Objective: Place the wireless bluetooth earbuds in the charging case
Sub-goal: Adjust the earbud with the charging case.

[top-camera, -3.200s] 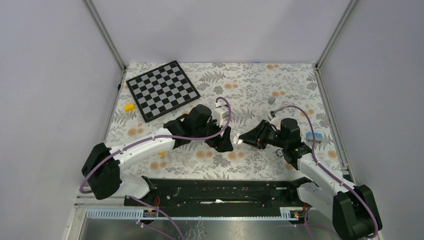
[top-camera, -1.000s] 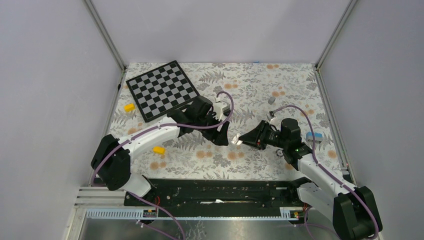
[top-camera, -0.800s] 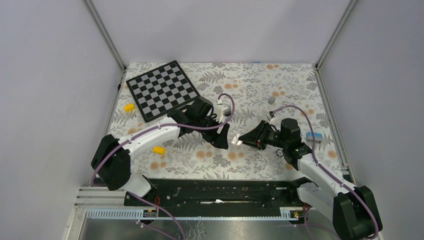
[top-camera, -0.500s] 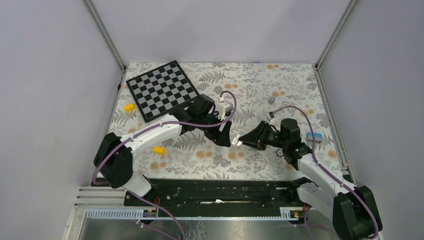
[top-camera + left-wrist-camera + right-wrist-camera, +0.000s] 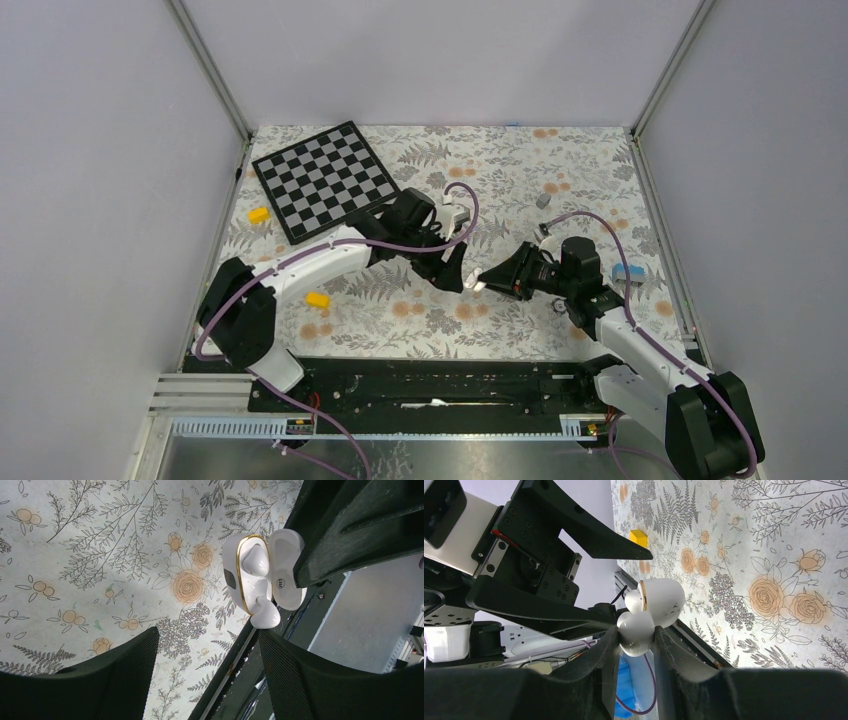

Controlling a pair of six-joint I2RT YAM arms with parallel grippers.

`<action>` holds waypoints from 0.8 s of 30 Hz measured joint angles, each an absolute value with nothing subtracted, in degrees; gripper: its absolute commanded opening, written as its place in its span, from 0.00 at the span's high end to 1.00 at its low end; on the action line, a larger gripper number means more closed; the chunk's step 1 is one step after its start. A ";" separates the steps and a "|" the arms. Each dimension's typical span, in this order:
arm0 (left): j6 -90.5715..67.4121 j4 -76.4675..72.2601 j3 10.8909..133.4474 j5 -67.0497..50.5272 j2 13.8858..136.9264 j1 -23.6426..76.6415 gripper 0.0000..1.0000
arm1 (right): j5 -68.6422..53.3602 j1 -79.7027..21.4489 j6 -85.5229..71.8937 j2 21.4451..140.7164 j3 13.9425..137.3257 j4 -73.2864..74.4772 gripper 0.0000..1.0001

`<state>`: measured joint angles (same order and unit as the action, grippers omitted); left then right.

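Flowery cloth (image 5: 500, 160) lies below. My right gripper (image 5: 636, 631) is clamped on the open charging case (image 5: 232, 575), with my left gripper (image 5: 207, 632) beside it, jaws apart. I think white buds (image 5: 255, 560) sit inside.

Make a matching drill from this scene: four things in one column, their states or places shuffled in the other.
Things:
1. charging case
2. left gripper
3. right gripper
4. chessboard

States or places:
A. lying flat at the far left
B. jaws apart, nothing between them
C. white, lid open, held off the surface
D. clamped on a white thing

Pairs: 1-C, 2-B, 3-D, 4-A
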<state>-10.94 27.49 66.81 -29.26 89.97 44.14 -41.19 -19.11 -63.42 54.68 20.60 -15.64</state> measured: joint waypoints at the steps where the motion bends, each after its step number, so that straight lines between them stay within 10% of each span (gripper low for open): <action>1: -10.92 27.51 66.92 -29.12 90.08 44.16 0.25 | -41.10 -19.11 -63.40 54.65 20.60 -15.64 1.00; 24: -9.34 29.80 69.78 -24.69 92.53 44.23 0.25 | -40.01 -18.96 -63.05 54.63 20.60 -15.42 1.00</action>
<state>-9.34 29.80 69.78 -24.69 92.53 44.23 -40.01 -18.96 -63.05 54.63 20.60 -15.42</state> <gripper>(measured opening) 0.748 0.345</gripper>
